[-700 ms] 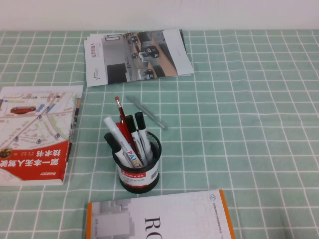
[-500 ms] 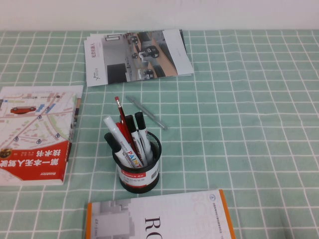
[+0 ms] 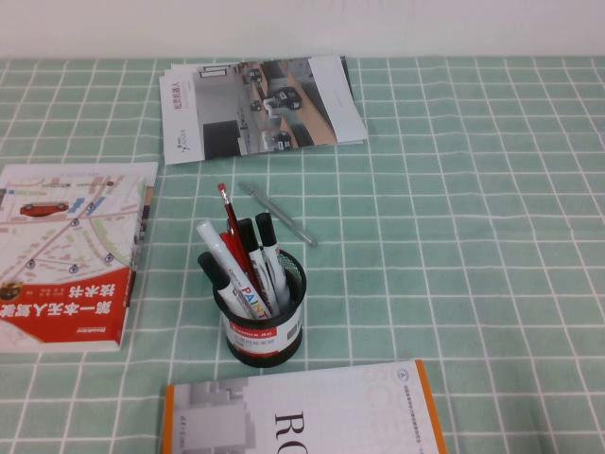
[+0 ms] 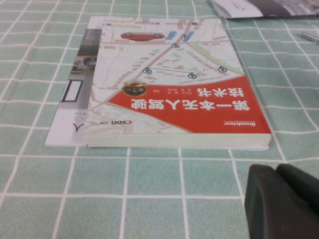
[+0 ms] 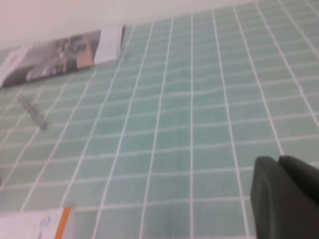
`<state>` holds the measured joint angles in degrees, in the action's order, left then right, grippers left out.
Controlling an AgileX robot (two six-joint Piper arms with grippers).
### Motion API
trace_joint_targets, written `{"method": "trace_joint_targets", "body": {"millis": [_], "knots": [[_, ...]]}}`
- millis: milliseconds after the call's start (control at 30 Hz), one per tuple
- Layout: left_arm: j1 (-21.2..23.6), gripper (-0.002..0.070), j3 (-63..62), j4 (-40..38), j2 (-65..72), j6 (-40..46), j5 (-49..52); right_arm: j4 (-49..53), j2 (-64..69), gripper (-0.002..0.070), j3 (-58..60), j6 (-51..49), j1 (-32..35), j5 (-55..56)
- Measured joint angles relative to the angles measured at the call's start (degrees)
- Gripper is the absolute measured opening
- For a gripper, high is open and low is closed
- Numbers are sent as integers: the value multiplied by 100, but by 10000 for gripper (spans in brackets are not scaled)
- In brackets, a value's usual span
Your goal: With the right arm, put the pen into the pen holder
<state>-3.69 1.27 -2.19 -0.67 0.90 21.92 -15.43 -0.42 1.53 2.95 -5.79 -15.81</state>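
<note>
On the bench [image 3: 492, 236], spread with a green-and-white checked cloth, the high view shows the thin silver-grey pen [image 3: 277, 214] lying flat, just behind the small round black wire-mesh pen holder [image 3: 264, 320] and apart from it. That cup stands upright with a red-and-white label band low on its wall and is crowded with a fat white "PAINT" marker [image 3: 234, 268], black-capped markers and a red-tipped pencil [image 3: 227, 210]. A red-and-white map-covered book [image 3: 66, 255] lies at the left, a grey brochure [image 3: 260, 106] at the far side, and an orange-edged white book [image 3: 302, 411] at the near edge; neither arm appears here. From the left wrist view, the left claw [image 4: 284, 201] shows only as a dark rounded mass hovering above the cloth near the red book [image 4: 174, 84]; its fingers look pressed together with nothing between them. From the right wrist view, the right claw [image 5: 286, 196] is a similar dark shape over bare cloth, fingers likewise closed and empty, well apart from the pen [image 5: 32, 113], which lies near the brochure [image 5: 60, 57].
</note>
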Motion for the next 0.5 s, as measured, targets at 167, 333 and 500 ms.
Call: {"method": "trace_joint_targets", "body": {"millis": [167, 333, 500], "knots": [[0, -4, 0, 0, 0, 0, 0, -500, 0, -19, 0, 0, 0, 282], [0, -4, 0, 0, 0, 0, 0, -1970, 0, -19, 0, 0, 0, 641], [0, -4, 0, 0, 0, 0, 0, -2973, 0, -19, 0, 0, 0, 739]]}}
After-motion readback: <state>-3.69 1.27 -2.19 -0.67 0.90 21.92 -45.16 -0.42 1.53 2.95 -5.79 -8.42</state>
